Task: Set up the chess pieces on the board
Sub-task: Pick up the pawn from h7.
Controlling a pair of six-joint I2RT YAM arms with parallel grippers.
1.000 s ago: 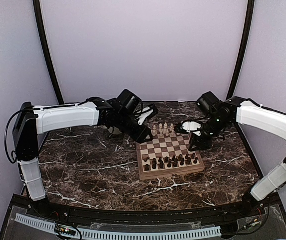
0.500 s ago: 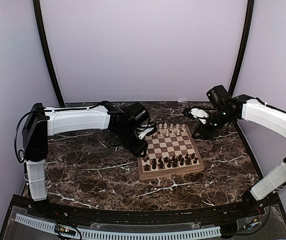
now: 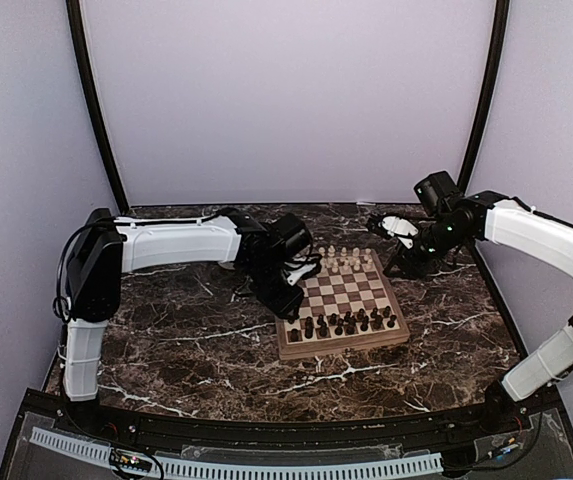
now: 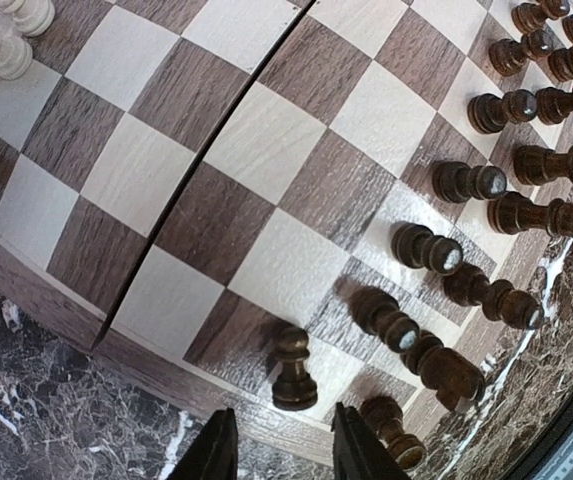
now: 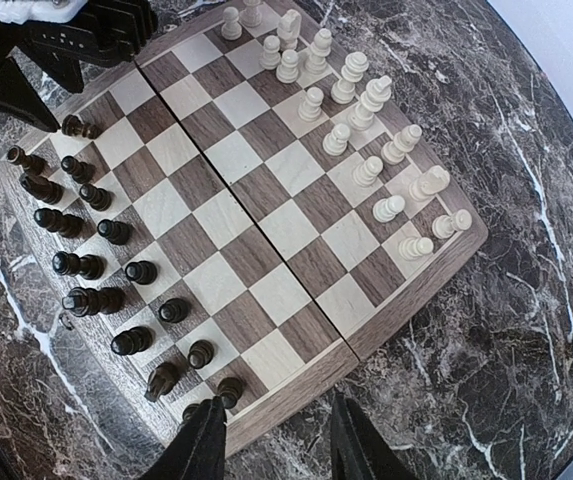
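The left claw [image 4: 281, 455] has its jaws apart and grips nothing. A single dark pawn [image 4: 291, 368] lies on its side just ahead of its fingertips, on a square at the near edge of the board [image 4: 266, 140]. Ahead and to its right run two rows of dark pieces [image 4: 466, 182]; the cream pieces [image 5: 366, 130] line the opposite side. The right claw [image 5: 276, 450] — jaws likewise apart and empty — hangs above the marble tabletop [image 5: 486, 330], with the board's rim just ahead of it.
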